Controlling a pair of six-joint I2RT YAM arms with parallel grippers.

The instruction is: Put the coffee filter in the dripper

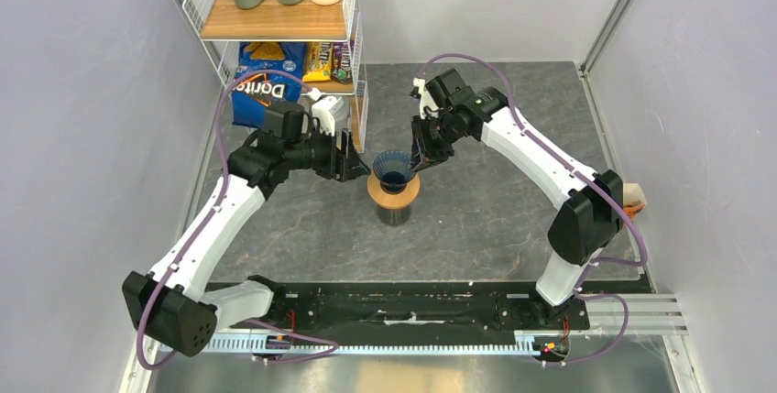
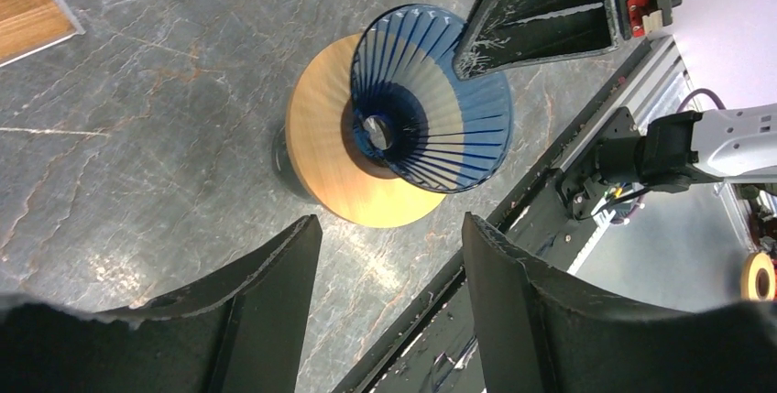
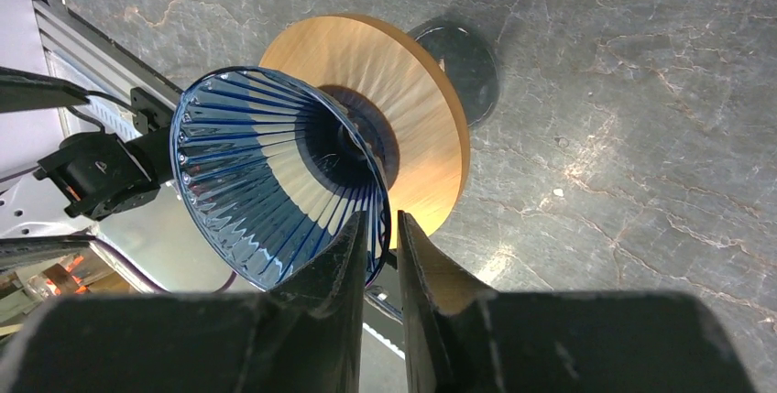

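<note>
Blue dripper (image 3: 266, 182) is seated in wooden ring (image 3: 417, 100) on dark cup (image 3: 463, 59); its rim is pinched by right gripper (image 3: 383, 228); left gripper (image 2: 389, 228) is positioned beside it, jaws apart.

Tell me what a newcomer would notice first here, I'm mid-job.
The dark blue ribbed plastic dripper stands at the centre of the grey table, seated in a tan wooden ring on a dark cup. The right gripper pinches its rim on one side, while the left gripper hangs open at the other. No paper filter shows inside it.
</note>
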